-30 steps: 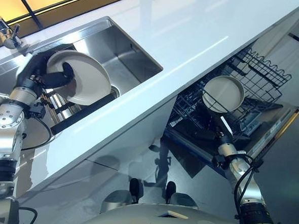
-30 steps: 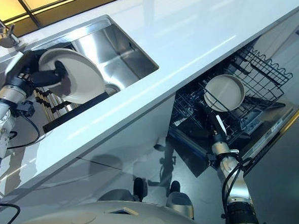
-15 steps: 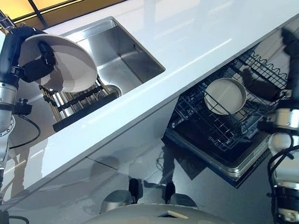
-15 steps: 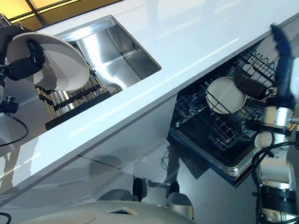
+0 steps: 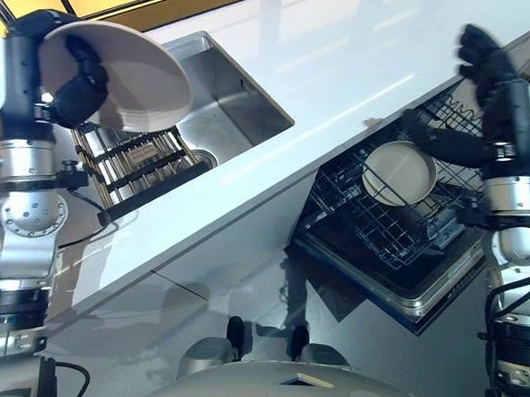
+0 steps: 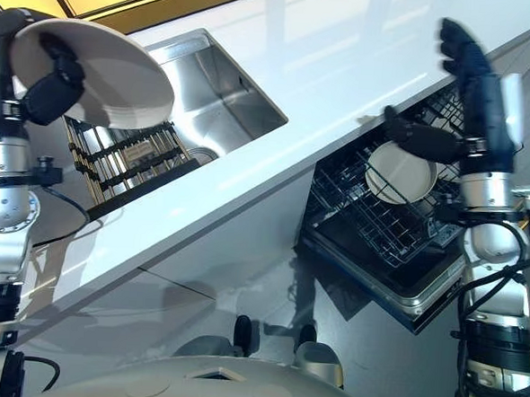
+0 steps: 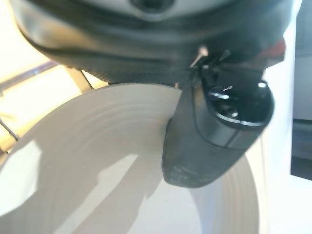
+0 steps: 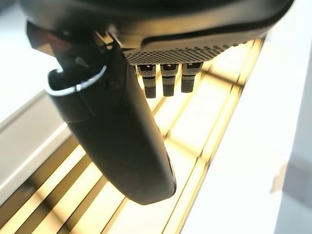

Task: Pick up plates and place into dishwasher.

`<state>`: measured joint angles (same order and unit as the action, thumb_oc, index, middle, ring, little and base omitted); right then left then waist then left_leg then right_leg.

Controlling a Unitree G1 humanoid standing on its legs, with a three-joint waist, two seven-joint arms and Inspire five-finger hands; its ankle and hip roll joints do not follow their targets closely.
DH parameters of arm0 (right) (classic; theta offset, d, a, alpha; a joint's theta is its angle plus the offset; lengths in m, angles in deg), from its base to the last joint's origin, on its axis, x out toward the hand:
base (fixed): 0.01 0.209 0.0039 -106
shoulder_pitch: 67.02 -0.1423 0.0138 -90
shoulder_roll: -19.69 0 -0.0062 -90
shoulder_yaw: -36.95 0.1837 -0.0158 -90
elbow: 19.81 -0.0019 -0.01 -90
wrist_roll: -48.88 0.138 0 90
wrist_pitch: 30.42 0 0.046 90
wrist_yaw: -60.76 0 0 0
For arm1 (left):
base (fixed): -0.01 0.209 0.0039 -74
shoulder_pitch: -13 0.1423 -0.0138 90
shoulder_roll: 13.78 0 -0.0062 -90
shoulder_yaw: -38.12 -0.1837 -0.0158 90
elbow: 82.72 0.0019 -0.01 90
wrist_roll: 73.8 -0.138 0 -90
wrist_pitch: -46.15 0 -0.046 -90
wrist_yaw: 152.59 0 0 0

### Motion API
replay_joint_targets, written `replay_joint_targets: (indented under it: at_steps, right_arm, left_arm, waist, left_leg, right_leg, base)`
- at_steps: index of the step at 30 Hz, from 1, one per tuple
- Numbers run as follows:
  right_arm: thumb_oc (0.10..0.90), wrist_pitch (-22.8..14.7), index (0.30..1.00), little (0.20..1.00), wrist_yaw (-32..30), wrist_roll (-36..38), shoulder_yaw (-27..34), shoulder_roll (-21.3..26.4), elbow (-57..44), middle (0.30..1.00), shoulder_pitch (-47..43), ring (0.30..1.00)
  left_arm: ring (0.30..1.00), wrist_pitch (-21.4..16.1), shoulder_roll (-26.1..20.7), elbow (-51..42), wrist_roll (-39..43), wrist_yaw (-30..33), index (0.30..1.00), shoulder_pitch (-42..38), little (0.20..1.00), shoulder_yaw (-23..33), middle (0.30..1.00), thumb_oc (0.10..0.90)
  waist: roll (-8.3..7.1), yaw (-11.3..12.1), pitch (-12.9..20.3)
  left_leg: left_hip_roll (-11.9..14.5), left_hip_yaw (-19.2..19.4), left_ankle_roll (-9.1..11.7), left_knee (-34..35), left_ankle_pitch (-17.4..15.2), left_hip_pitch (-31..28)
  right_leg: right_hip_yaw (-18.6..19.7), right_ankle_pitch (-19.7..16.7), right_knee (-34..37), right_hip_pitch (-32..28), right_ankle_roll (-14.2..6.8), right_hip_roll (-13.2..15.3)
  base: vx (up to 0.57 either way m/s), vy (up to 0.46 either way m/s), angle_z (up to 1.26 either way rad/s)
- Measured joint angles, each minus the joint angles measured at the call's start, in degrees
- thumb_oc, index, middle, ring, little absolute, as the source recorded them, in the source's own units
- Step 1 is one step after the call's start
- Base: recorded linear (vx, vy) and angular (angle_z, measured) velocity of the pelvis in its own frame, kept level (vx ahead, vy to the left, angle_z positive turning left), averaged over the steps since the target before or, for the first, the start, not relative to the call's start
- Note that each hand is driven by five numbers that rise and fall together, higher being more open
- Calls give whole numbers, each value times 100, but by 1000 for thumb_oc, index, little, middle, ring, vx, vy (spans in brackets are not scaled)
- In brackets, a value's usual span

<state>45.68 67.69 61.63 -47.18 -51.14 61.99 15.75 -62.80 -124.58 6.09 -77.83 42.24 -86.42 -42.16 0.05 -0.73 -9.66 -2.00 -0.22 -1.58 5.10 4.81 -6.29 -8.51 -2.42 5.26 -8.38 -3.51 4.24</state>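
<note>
Since half a second earlier, left hand (image 5: 73, 92) lifted the white plate (image 5: 133, 78) higher, clear above the sink (image 5: 231, 93) and the dish rack (image 5: 137, 159) in it; thumb stayed pinched on the plate face. Right hand (image 5: 489, 73) rose above the tabletop (image 5: 346, 50) edge, fingers relaxed, holding nothing. Second plate (image 5: 397, 171) sat in the dishwasher rack (image 5: 381, 215), pulled out below the glossy white tabletop. Grey floor (image 5: 242, 287) below; yellow-lit strip past the tabletop.

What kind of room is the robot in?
Most likely a kitchen. There's a steel sink set in a white counter, an open dishwasher under it, and the left hand holds a plate.
</note>
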Motion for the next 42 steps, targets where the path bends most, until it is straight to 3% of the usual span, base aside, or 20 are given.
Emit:
replay_joint_targets:
  at_steps: [3,6,18,23,35,42]
  right_arm:
    - [800,257,900,900,261,133,-654,-92,0,900,-495,900]
    - [800,427,900,900,278,216,-845,-324,0,900,-853,900]
    - [800,696,900,900,68,492,-919,-510,49,900,-1201,900]
    - [800,864,900,900,129,1062,-931,-725,49,900,-1206,900]
    - [800,2216,900,900,518,3294,-1580,-1367,66,900,-1206,900]
    - [800,2309,900,900,561,3334,-1762,-1586,308,900,-1205,900]
  left_arm:
    - [300,-11,90,29,10,-3,300,-360,200,-596,300,100]
    - [300,-11,127,32,6,4,300,-565,200,-838,300,100]
    - [300,-6,338,352,5,258,300,-1118,200,-1365,300,100]
    - [300,-4,682,447,0,337,300,-1116,200,-1450,300,100]
    - [300,-7,737,448,-99,721,300,-1150,200,-1810,300,100]
    - [300,-9,763,567,-121,821,300,-1243,200,-2115,300,100]
  waist:
    - [0,23,0]
    - [-2,31,1]
    - [-22,31,13]
    - [-28,27,17]
    - [-51,36,31]
    - [-193,23,118]
  left_leg:
    - [0,-13,3,0,26,11]
    - [-1,-16,4,-1,34,13]
    - [-4,-35,5,-1,52,4]
    - [-3,-35,3,-1,55,0]
    - [-5,-102,4,-1,63,-4]
    - [-9,-110,6,-1,64,-1]
  right_leg:
    - [-13,0,0,-5,0,-2]
    - [-15,0,0,-9,0,0]
    - [-19,0,-1,-38,1,-1]
    - [-19,-1,-1,-41,1,-1]
    - [-121,0,-1,-74,1,1]
    - [-136,1,-1,-77,0,6]
  base:
    - [24,-43,8]
    - [15,-24,2]
    - [3,0,0]
    - [0,0,0]
    - [13,6,3]
    - [4,1,1]
